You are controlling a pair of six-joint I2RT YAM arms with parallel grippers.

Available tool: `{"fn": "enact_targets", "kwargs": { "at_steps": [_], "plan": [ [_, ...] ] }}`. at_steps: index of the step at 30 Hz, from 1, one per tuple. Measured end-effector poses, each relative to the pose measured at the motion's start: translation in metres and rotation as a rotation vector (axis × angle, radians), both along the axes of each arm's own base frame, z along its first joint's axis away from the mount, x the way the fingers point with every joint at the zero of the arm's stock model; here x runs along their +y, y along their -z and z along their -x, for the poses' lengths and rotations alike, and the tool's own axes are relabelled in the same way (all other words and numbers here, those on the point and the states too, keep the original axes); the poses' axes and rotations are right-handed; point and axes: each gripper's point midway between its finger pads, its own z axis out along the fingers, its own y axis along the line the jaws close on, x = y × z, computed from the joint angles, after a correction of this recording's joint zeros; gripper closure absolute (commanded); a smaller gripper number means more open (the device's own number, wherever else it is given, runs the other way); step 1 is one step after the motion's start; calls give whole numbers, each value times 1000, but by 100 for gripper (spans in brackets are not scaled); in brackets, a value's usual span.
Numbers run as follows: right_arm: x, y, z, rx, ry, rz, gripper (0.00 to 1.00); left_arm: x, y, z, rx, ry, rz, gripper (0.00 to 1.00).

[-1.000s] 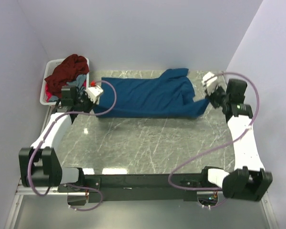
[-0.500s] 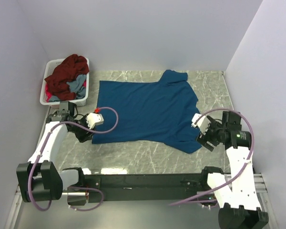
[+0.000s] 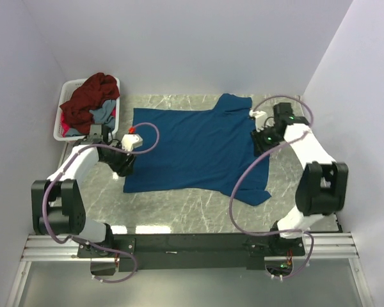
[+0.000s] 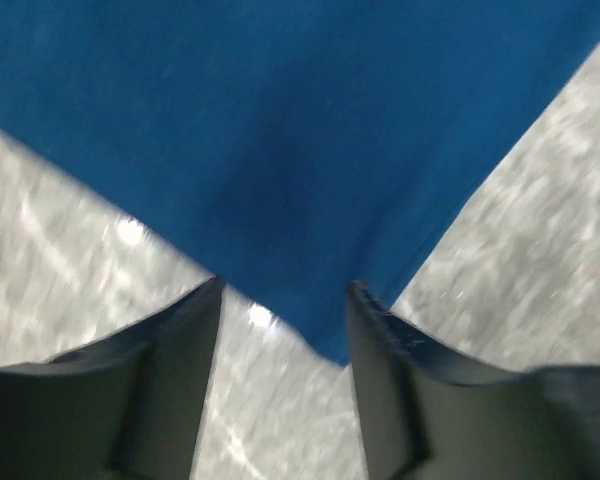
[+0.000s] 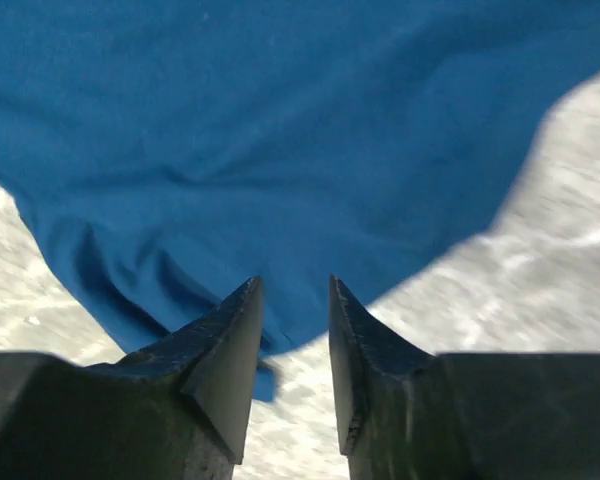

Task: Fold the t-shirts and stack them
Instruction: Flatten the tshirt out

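My left end effector (image 4: 283,290): the fingers are apart and hold nothing. It hangs low over the near left corner of the blue t-shirt (image 3: 192,150).
My right end effector (image 5: 292,285): the fingers stand a little apart and hold nothing. It is over the shirt's right edge.
Blue t-shirt: spread out flat in the middle of the table (image 3: 179,211).
Other shirts: a maroon t-shirt (image 3: 89,96) and a grey-blue one (image 3: 104,115) are piled in the white basket (image 3: 61,125), far left.
Miss risk: the corner is thin and lies flat. If I close too high, I think I will pinch air.
One-layer risk: I could catch only the top layer, and the shirt would open up like a bag.
Crooked risk: if one side lifts first, the fold may come out slanted.
Bump risk: there are small wrinkles near my right fingers. They could get folded in.
Cable risk: my right cable (image 3: 240,185) passes over the near sleeve and may drag it.
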Motion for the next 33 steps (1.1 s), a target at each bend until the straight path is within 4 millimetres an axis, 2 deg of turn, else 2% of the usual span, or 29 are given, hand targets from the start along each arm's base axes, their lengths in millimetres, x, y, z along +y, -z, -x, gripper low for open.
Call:
{"fn": "enact_targets", "kwargs": {
  "at_steps": [1,4,6,9,12,15,18,20,22,24,28,30,33],
  "plan": [
    [3,6,-3,30,16,-2,62,-6,0,-2,10,6,5,36],
    [9,24,-19,87,56,1,64,-39,-3,-3,5,82,18,34],
    [5,40,-27,122,97,17,68,-65,-6,0,-9,152,27,34],
    [-6,64,-29,189,155,56,71,-106,-10,5,-27,253,44,36],
    [-27,86,-23,252,210,115,71,-128,-5,0,-22,281,55,37],
    [-47,96,-11,289,248,175,70,-136,8,-10,-2,264,52,39],
    [-62,97,-5,295,274,219,71,-135,22,-13,29,243,40,39],
    [-69,97,-4,297,287,237,72,-137,23,-12,32,247,38,38],
    [-77,96,-3,300,308,237,71,-148,19,-10,10,279,43,38],
    [-81,94,-2,312,323,215,66,-168,13,-4,-14,339,54,38],
    [-74,83,0,335,327,104,58,-227,-11,15,-88,504,133,35],
    [-66,71,3,342,320,13,53,-259,-26,24,-143,582,181,35],
    [-62,49,12,336,301,-77,54,-304,-49,38,-176,655,270,35]
  ]
}}
